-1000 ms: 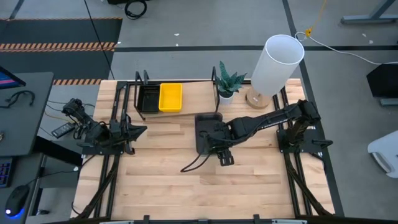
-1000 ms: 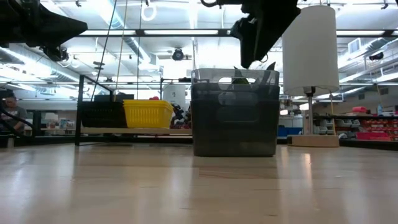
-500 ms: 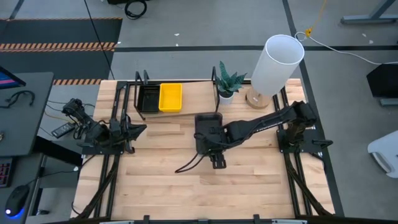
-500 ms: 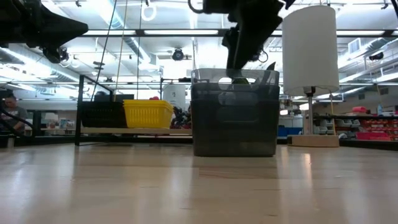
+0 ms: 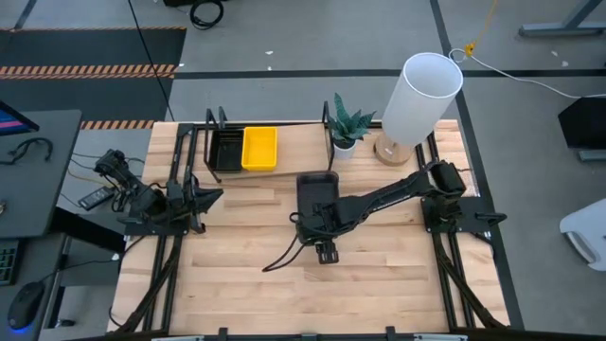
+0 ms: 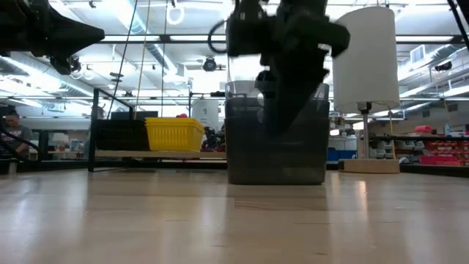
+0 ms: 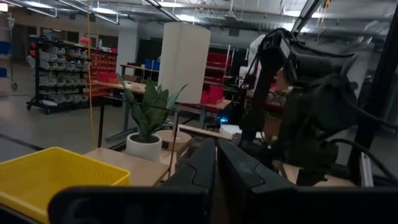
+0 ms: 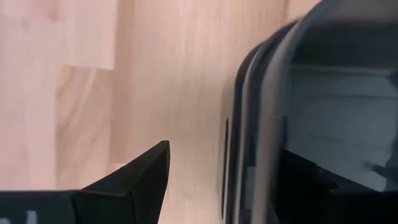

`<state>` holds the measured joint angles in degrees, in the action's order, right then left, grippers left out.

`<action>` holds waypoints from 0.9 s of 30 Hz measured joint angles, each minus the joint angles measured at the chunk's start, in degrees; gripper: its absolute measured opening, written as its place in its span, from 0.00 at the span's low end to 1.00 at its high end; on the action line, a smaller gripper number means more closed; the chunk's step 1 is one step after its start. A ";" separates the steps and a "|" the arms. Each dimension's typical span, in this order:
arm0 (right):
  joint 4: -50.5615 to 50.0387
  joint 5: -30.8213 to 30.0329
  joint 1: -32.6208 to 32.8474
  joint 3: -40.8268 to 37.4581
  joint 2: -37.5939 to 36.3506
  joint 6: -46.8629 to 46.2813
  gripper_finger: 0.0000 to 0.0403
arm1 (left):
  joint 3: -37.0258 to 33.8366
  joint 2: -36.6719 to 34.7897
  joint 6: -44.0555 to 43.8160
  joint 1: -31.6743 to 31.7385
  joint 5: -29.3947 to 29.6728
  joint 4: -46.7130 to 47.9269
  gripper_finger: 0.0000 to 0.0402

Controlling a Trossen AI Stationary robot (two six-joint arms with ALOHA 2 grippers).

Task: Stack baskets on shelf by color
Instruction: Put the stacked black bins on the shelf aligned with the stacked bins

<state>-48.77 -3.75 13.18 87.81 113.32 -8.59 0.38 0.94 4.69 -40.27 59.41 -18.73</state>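
Observation:
A stack of dark grey baskets (image 5: pixel 317 194) stands on the tabletop at mid-table and also shows in the low view (image 6: pixel 277 150). My right gripper (image 5: pixel 315 230) is open and points down at the stack's near end wall. One finger (image 8: pixel 137 177) stands outside over the table, and the wall's rim (image 8: pixel 261 93) lies between the jaws. A black basket (image 5: pixel 225 152) and a yellow basket (image 5: pixel 259 149) sit side by side on the shelf (image 5: pixel 294 142) at the far edge. My left gripper (image 5: pixel 216 198) is shut and empty at the table's left. My right gripper stands astride the near end wall of the grey basket stack, coming from above and pointing down. The inner finger is hidden by the basket wall. I cannot tell whether either finger touches the rim (image 8: pixel 261 93).
A potted plant (image 5: pixel 347 128) stands at the shelf's right end. A tall white lamp (image 5: pixel 421 95) stands at the far right. A cable (image 5: pixel 284 254) trails on the wood near the right wrist. Bare wood lies toward the near edge.
My right gripper has moved toward the table's left and gone down, from above the grey basket stack to its near end wall. In the low view it now hangs in front of the stack. The baskets have stayed where they were.

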 joint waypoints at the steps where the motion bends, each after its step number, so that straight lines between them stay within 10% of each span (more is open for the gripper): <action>1: -0.14 -0.01 -0.01 -0.05 0.57 0.02 0.61 | 0.00 0.15 0.05 0.02 -0.04 0.33 0.06; 27: -1.16 -1.34 -0.71 0.04 1.68 2.31 0.05 | 0.00 0.18 0.00 0.02 0.11 0.20 0.08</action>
<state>-49.93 -5.09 12.47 87.85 115.00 -6.28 0.38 1.13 4.69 -40.25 59.52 -18.54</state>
